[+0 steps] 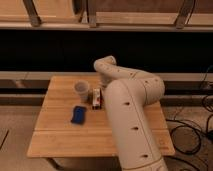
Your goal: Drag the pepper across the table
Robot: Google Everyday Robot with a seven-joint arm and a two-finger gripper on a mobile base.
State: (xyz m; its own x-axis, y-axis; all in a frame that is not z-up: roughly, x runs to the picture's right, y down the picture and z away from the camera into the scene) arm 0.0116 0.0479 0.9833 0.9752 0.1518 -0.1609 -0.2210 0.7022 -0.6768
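My gripper (95, 97) is down at the tabletop, just right of the cup, at the end of the large white arm (127, 110) that reaches in from the lower right. A small white pepper box with red markings (100, 102) shows right at the gripper's right side, low on the light wooden table (60, 140). Whether the gripper touches or holds the pepper cannot be made out. Part of the pepper is hidden by the gripper.
A translucent plastic cup (81, 90) stands upright just left of the gripper. A flat blue pad (78, 114) lies in front of the cup. Dark cables (192, 135) lie on the floor to the right. A dark shelf runs behind the table.
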